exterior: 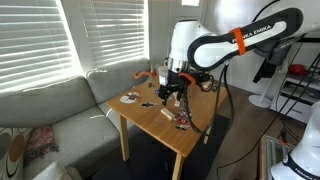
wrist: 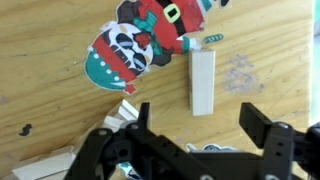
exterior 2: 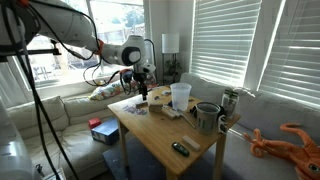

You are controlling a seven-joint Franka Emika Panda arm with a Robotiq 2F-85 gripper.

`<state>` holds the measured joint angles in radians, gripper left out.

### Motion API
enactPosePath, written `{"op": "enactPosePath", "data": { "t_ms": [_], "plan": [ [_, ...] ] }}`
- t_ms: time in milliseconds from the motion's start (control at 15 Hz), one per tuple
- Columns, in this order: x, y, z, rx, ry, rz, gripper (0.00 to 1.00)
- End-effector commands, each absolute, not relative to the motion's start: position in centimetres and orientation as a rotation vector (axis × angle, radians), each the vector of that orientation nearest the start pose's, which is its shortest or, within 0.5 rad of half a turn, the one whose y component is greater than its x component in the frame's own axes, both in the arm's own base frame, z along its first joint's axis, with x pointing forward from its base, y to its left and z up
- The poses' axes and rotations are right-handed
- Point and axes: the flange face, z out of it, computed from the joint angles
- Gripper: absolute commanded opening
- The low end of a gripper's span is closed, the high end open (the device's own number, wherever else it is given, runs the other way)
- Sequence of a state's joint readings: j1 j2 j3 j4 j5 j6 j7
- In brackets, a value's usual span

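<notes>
My gripper (wrist: 200,125) is open and empty, hovering just above a wooden table (wrist: 60,70). A small white rectangular block (wrist: 202,80) lies flat on the table, just beyond the gap between the fingers. A colourful Santa-style skull cut-out (wrist: 135,42) lies flat beside the block. Pale wooden pieces (wrist: 122,115) lie near one finger. In the second exterior view the gripper (exterior: 170,92) (exterior 2: 143,90) points down over the table's far part.
On the table (exterior 2: 160,130) stand a clear plastic cup (exterior 2: 180,95), a dark mug (exterior 2: 207,117) and a can (exterior 2: 230,100); a small dark object (exterior 2: 180,148) lies near the front edge. A grey couch (exterior: 50,105) adjoins the table. An orange octopus toy (exterior 2: 295,140) lies on the cushion.
</notes>
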<state>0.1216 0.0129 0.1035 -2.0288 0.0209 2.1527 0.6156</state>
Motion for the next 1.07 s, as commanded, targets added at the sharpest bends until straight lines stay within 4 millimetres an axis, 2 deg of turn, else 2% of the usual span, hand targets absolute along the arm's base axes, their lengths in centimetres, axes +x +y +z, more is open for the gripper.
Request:
{"op": "enactPosePath", "data": {
  "t_ms": [0, 333, 733, 800, 867, 933, 1000],
  "plan": [
    [53.6, 10.0, 45.8, -2.987, 0.723, -0.145, 1.00],
    [54.2, 6.5, 44.3, -2.962, 0.813, -0.115, 1.00],
    [54.5, 4.2, 43.8, -2.954, 0.870, -0.118, 1.00],
    [54.7, 4.0, 43.8, -2.956, 0.870, -0.122, 0.84],
    [54.8, 3.8, 43.7, -2.954, 0.873, -0.124, 0.73],
    [54.9, 3.7, 43.8, -2.952, 0.877, -0.128, 0.66],
    [55.1, 3.7, 43.8, -2.951, 0.879, -0.133, 0.70]
  ]
}}
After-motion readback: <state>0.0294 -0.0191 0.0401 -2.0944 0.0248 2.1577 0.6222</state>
